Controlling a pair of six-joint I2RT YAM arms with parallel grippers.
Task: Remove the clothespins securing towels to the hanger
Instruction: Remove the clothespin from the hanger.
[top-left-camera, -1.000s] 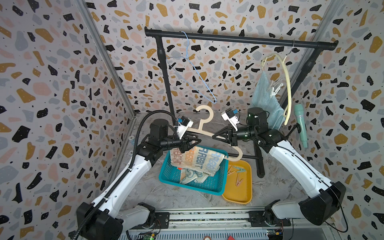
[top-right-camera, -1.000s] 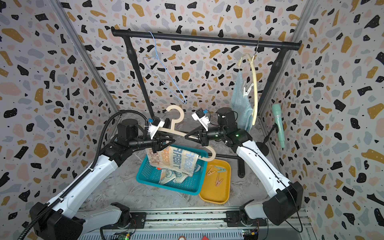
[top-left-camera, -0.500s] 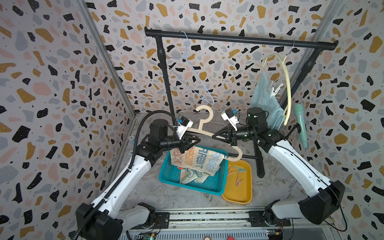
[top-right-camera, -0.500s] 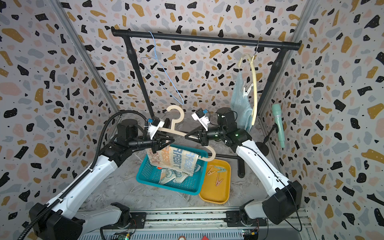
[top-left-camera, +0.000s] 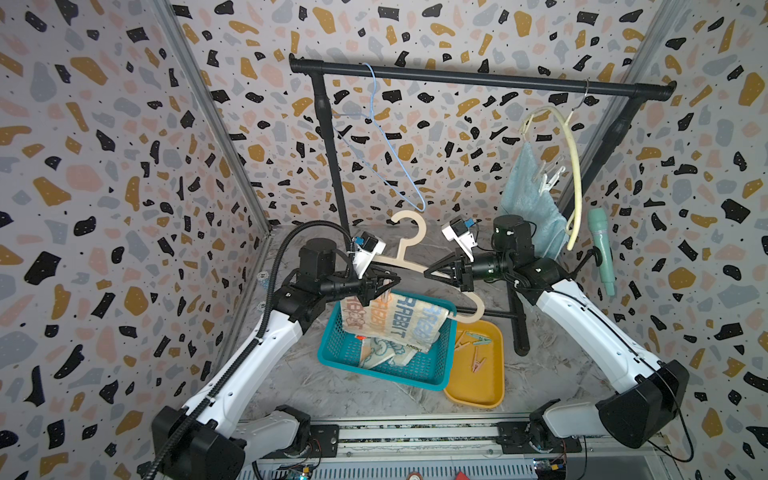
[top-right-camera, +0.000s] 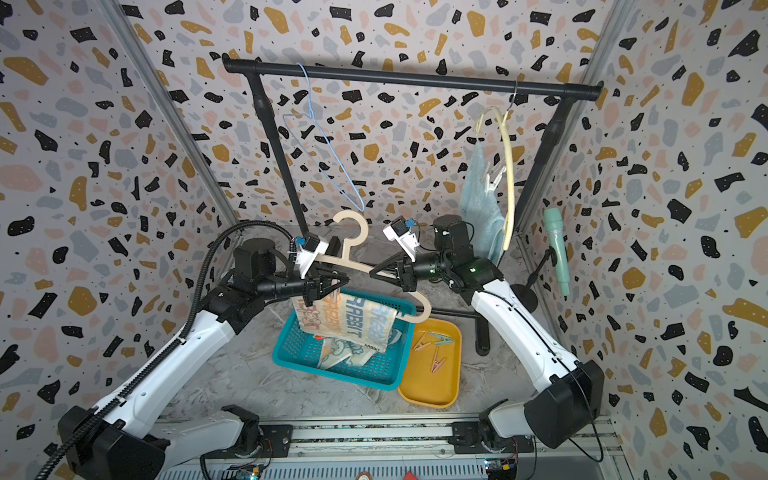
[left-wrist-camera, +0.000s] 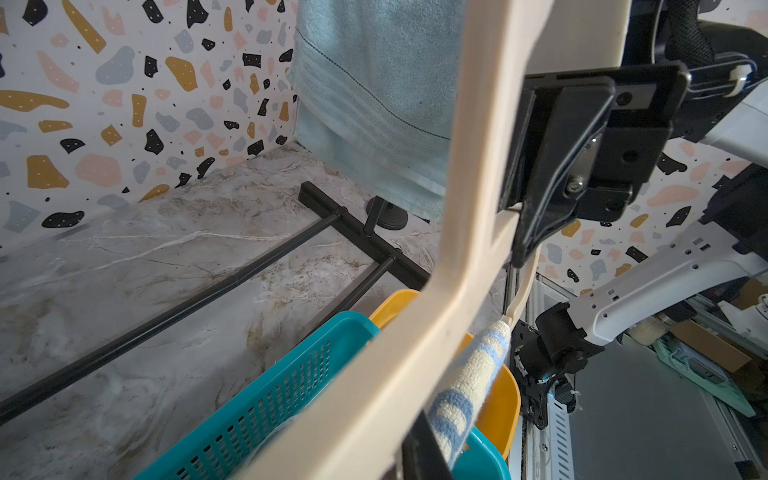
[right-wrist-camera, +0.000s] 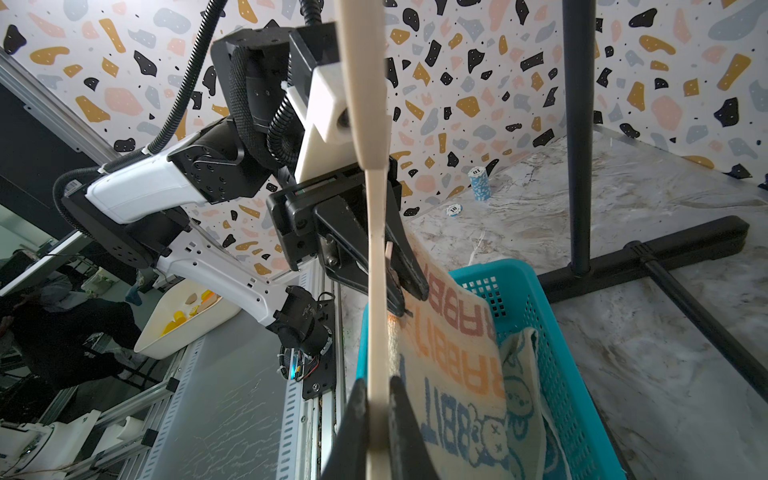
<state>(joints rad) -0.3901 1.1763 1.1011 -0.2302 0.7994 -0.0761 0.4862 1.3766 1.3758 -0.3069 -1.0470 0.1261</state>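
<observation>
- right gripper (top-left-camera: 428, 272) clamps the cream hanger (right-wrist-camera: 376, 208) by its sloping arm, steadying it over the teal basket (top-left-camera: 440, 376).
- left gripper (top-left-camera: 395, 280) pinches narrow on a pale clothespin (right-wrist-camera: 389, 251) at the hanger's opposite end, likely to free the striped towel (top-left-camera: 399, 322) there.

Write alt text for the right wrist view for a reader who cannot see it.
The right gripper clamps a cream hanger, while the left gripper opposite pinches a clothespin at the top of the striped RABBIT towel. The towel hangs over a teal basket on the marble table.
</observation>
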